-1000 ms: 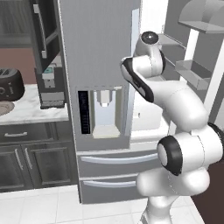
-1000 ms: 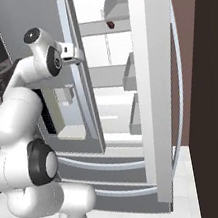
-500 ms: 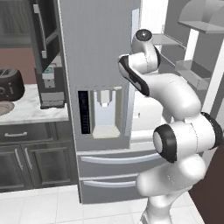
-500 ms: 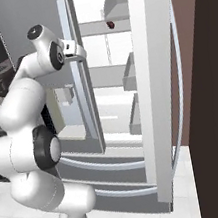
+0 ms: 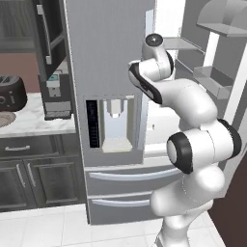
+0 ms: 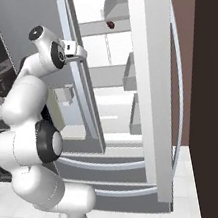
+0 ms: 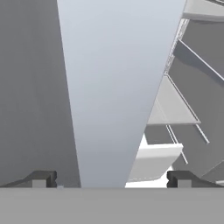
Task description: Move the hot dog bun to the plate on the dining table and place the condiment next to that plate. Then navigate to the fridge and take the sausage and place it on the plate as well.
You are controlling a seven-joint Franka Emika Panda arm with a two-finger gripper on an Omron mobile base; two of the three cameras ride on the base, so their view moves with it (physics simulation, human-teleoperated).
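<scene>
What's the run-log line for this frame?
stage: at fridge | right door: open | gripper: open, empty, at left door edge | sausage: on shelf

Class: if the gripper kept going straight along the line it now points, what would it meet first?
Most likely the edge of the closed fridge door, which stands dead ahead between the open gripper fingers; how far off it is remains unclear.

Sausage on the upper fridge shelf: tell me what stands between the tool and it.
The closed left fridge door: its edge lies right ahead of the open tool, one finger on each side. The sausage lies deeper on the upper shelf, past that edge. The right door is already open.
</scene>
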